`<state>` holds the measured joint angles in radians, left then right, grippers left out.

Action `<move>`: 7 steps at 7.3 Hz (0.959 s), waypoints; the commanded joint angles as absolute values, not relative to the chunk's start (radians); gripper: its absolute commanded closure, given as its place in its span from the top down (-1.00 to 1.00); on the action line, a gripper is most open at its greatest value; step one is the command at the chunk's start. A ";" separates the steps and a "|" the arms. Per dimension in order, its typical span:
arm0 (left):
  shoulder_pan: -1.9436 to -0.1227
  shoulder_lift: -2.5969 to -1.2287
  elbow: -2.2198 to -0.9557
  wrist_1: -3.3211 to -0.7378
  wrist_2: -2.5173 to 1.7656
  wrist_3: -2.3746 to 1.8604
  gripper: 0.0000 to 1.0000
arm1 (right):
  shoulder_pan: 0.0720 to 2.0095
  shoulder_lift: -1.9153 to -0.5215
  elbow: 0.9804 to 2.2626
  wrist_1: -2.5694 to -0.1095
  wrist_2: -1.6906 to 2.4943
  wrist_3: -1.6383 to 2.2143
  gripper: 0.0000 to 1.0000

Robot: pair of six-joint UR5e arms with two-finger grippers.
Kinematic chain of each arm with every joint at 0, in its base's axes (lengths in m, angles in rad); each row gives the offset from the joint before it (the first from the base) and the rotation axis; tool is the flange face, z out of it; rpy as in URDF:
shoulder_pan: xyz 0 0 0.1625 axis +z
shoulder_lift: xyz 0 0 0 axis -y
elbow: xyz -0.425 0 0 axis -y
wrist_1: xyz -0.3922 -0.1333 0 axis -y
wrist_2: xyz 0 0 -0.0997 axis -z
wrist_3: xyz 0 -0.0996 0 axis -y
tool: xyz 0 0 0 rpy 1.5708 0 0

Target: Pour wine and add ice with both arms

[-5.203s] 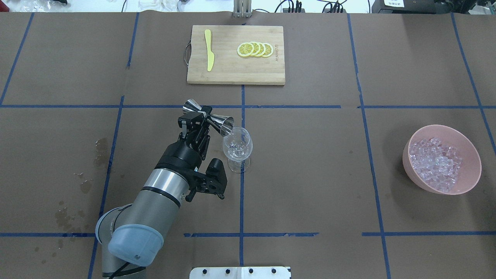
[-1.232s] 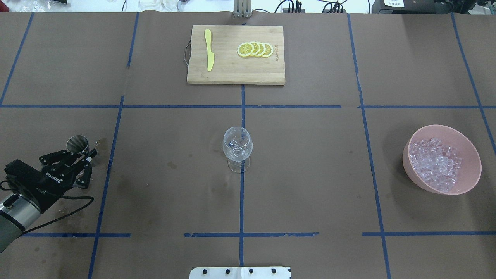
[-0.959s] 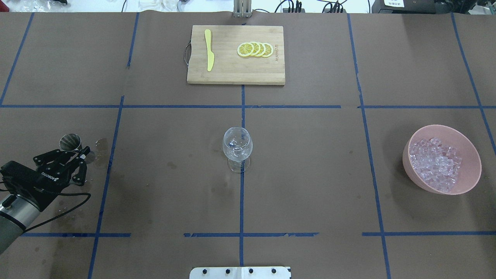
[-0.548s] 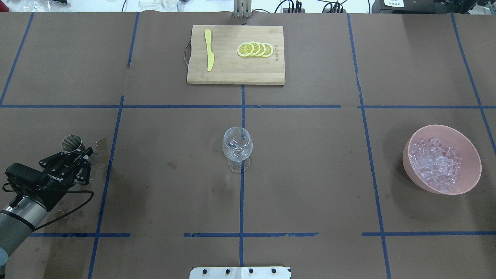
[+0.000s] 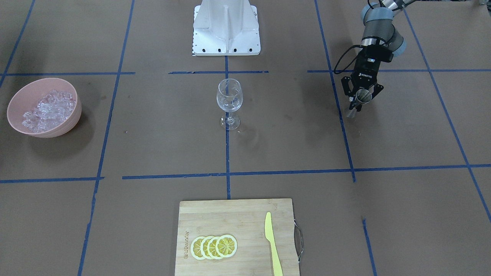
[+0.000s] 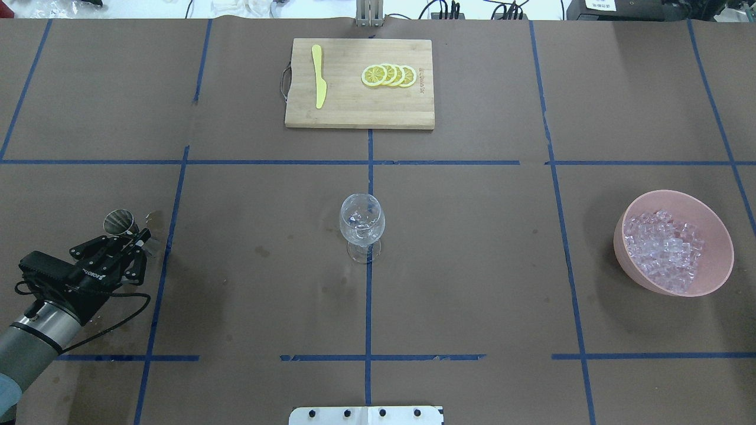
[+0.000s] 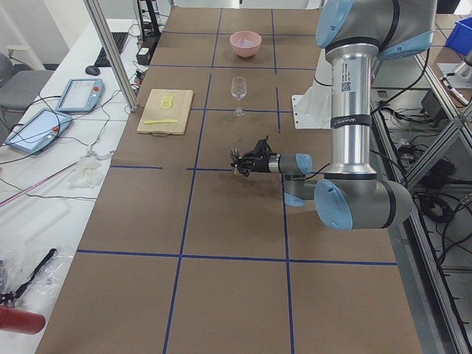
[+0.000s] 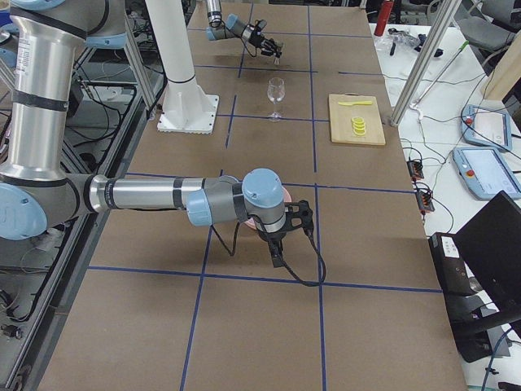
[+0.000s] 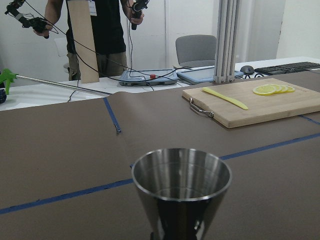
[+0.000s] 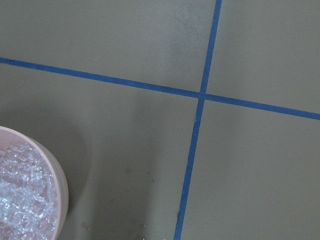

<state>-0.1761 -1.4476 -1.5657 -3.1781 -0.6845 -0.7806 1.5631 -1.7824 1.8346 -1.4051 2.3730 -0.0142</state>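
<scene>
My left gripper (image 6: 134,238) is shut on a steel jigger (image 6: 119,221) and holds it upright low over the table's left part; it also shows in the front view (image 5: 360,102). The left wrist view shows the jigger's open cup (image 9: 181,186) close up. The clear stemmed glass (image 6: 361,227) stands at the table's centre, far from the gripper. The ice (image 6: 664,248) fills a pink bowl (image 6: 717,236) at the right. My right gripper (image 8: 281,240) shows only in the exterior right view, beside the bowl; I cannot tell if it is open. Its wrist view shows the ice (image 10: 22,200).
A wooden cutting board (image 6: 359,112) at the far middle carries a yellow knife (image 6: 319,77) and lemon slices (image 6: 390,75). Wet stains (image 6: 155,219) mark the brown paper beside the jigger. The white robot base (image 5: 226,27) stands at the near edge.
Five seconds ago the left gripper tipped the jigger over the glass. It has since carried it to the table's left, and in the last second it only shifted slightly there.
</scene>
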 commanded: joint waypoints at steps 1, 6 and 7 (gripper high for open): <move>-0.172 -1.450 -1.546 -3.177 -0.686 -0.781 -1.00 | 1.563 -1.786 1.839 -1.405 2.373 -0.014 1.00; -0.167 -1.474 -1.511 -3.172 -0.690 -0.775 -0.70 | 1.565 -1.802 1.850 -1.404 2.373 -0.014 1.00; -0.166 -1.474 -1.508 -3.172 -0.690 -0.772 -0.65 | 1.565 -1.804 1.856 -1.405 2.373 -0.012 1.00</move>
